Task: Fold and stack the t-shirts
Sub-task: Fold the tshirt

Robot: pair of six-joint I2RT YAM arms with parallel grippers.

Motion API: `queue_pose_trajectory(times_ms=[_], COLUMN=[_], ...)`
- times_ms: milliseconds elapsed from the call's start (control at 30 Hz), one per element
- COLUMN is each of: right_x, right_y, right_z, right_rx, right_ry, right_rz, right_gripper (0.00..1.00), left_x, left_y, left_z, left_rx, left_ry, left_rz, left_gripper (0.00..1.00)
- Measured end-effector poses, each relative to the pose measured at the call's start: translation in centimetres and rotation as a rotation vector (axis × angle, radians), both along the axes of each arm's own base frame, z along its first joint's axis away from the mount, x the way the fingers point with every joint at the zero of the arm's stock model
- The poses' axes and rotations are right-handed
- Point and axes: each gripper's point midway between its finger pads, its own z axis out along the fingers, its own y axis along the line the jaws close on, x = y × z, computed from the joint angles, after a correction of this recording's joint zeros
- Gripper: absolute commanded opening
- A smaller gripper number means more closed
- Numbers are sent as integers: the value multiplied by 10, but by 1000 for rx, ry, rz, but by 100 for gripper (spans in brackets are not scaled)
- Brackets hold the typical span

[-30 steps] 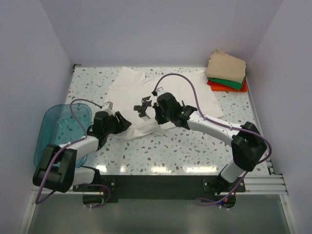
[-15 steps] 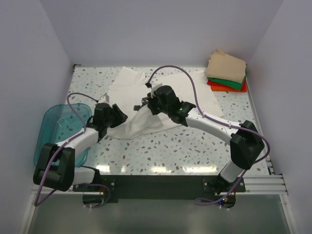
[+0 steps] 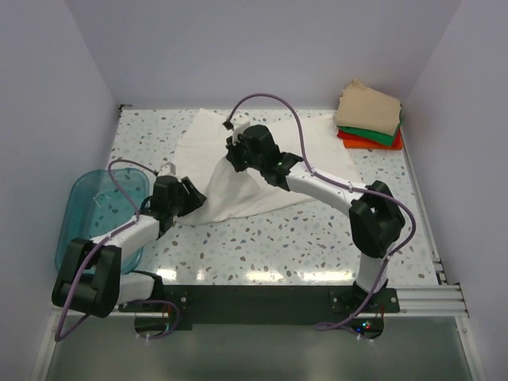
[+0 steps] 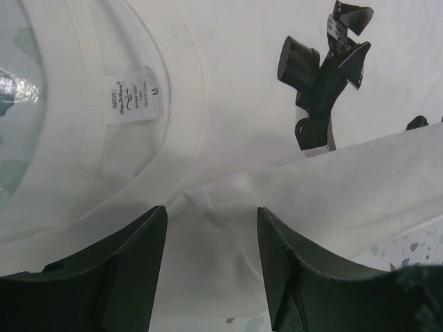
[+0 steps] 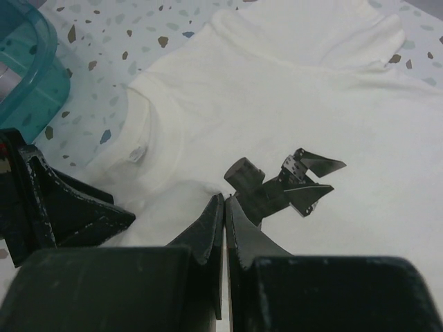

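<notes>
The large white t-shirt [image 3: 234,198] lies spread on the speckled table. My right gripper [image 3: 236,155] is shut on a fold of it and holds that fold up in a peak over the shirt's middle. In the right wrist view the shut gripper [image 5: 225,197] sits just in front of the black chest print [image 5: 277,187]. My left gripper [image 3: 189,197] is open at the shirt's near-left edge. Its fingers [image 4: 111,270] straddle white cloth below the collar label [image 4: 135,104] and the print [image 4: 322,83]. Folded tan [image 3: 369,107], green [image 3: 375,135] and orange-red [image 3: 353,141] tees are stacked at the back right.
A translucent teal bin [image 3: 95,210] stands at the table's left edge beside the left arm; it also shows in the right wrist view [image 5: 28,55]. White walls close in the table on three sides.
My right gripper has moved back and to the left with the shirt fold, drawing cloth over the print as seen from above. My left gripper has shifted slightly at the shirt's edge.
</notes>
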Motion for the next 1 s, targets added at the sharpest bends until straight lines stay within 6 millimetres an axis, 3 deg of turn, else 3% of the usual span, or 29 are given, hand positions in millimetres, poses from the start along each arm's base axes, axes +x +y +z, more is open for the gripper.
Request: queue_pose_trajectory(times_ms=[200,533,833,900,1000], right_x=[10,25,31,32,32], right_y=[10,22,29,31,33], right_z=[-1,-20,-24,-21,-17], right_rx=[11,5,8,14,24], right_ry=[-11,6,8,3,-1], right_rz=[16,29,37,39,49], right_gripper=[0,1,1,1,1], left_x=[-10,-19,-31,-36,-41], left_y=[3,13,29,33,38], left_z=[-14,-28,-22,-25,-29], left_rx=[5,41,76,94,117], left_ry=[12,34,30,57,87], left_rz=[3,40,104,123,138], left_gripper=[57,29,8,7,16])
